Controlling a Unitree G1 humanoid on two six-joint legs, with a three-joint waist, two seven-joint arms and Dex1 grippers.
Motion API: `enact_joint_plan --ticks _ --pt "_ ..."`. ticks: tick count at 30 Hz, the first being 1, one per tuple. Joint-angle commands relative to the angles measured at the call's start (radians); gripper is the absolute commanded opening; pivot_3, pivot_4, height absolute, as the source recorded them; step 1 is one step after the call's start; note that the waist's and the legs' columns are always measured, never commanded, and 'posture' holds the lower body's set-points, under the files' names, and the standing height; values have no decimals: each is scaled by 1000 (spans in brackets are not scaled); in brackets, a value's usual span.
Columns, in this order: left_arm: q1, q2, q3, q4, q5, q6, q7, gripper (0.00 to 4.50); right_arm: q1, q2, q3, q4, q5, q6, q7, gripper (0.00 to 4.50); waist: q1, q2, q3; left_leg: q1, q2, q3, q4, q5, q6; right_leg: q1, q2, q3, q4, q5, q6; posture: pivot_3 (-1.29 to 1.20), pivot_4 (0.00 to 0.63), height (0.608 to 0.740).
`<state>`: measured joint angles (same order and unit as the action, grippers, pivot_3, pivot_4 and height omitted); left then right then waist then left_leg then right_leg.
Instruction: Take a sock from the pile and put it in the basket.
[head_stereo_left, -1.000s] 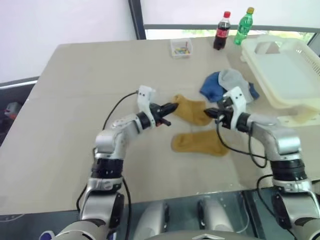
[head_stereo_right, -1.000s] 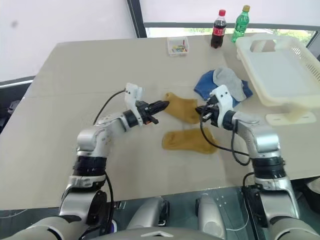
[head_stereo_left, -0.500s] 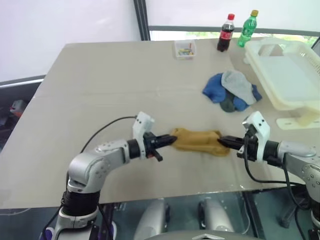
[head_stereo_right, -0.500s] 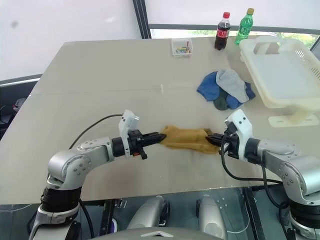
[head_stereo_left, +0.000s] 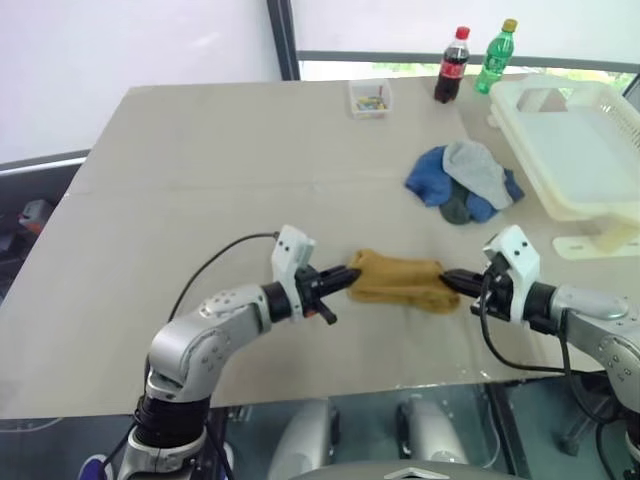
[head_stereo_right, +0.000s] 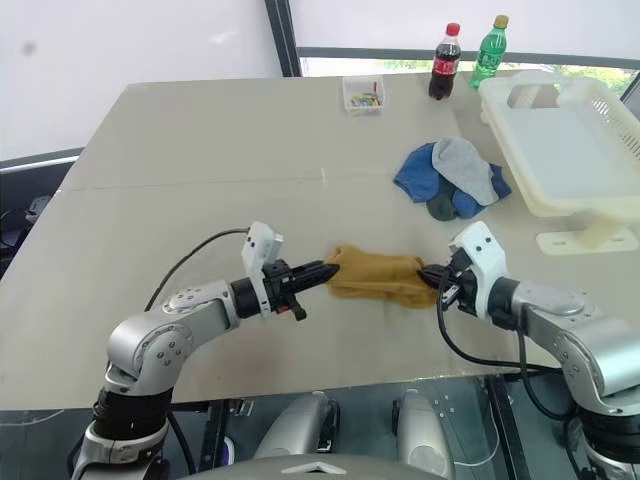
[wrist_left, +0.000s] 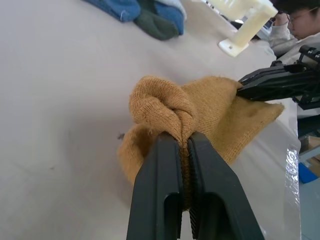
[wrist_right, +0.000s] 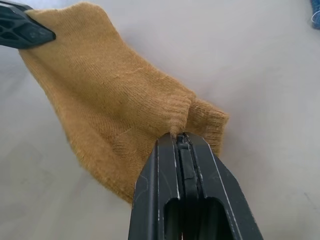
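Mustard sock (head_stereo_left: 398, 281) — long axis spanning left gripper (head_stereo_left: 348, 277) to right gripper (head_stereo_left: 452, 281), each pinching an end; basket (head_stereo_left: 585, 205) at far right tabletop corner — right arm nearer.

surface: beige table (head_stereo_left: 200, 150)
far edge: small clear box (head_stereo_left: 371, 98), cola bottle (head_stereo_left: 451, 65), green bottle (head_stereo_left: 496, 56)
right side: cream basket (head_stereo_left: 590, 180), sock pile (head_stereo_left: 465, 182)
near edge: mustard sock (head_stereo_left: 398, 280)

The left gripper (wrist_left: 186, 145) is clamped on a bunched fold of a mustard sock (wrist_left: 210, 117) above the table (wrist_left: 60, 100). The right gripper (wrist_left: 245, 90) pinches the sock's opposite edge. Farther off lie the pile (wrist_left: 145, 12) of blue and dark socks and a cream plastic piece (wrist_left: 245, 25), with a person (wrist_left: 295, 20) beyond.
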<state>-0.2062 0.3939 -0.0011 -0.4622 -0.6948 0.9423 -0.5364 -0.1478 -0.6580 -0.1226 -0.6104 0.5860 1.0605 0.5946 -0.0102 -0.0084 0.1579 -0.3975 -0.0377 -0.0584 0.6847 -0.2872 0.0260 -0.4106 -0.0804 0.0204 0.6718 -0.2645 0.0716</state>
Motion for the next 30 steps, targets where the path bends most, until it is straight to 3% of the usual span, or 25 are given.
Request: enact_joint_plan --ticks 1,18,24,27,29,30 --pt "15 6 15 -41 -10 -23 6 29 -20 -17 -19 -28 9 -20 -8 0 0 0 0 0 0 0 0 0 0 0 0 0 0 0 0 0 150 740" --pt "-15 -38 -44 9 -20 19 33 29 -42 -59 33 39 -23 -66 11 0 0 0 0 0 0 0 0 0 0 0 0 0 0 0 0 0 150 740" --pt "-34 -39 -76 46 -2 18 26 2357 4 -80 109 82 -102 -166 36 0 0 0 0 0 0 0 0 0 0 0 0 -1 0 0 0 0 150 740" --pt "-34 -39 -76 50 -8 17 24 3682 28 -112 153 131 -204 -288 38 878 0 0 0 0 -1 0 0 0 0 0 0 0 0 0 0 0 150 740" --pt "-31 -29 -54 40 -30 18 13 4500 41 -114 137 125 -214 -325 44 1930 0 0 0 0 -1 0 0 0 0 0 0 0 0 0 0 0 150 740" --pt "-28 -19 -34 32 -47 20 1 4500 49 -115 119 112 -209 -334 49 2456 0 0 0 0 -1 0 0 0 0 0 0 0 0 0 0 0 150 740"
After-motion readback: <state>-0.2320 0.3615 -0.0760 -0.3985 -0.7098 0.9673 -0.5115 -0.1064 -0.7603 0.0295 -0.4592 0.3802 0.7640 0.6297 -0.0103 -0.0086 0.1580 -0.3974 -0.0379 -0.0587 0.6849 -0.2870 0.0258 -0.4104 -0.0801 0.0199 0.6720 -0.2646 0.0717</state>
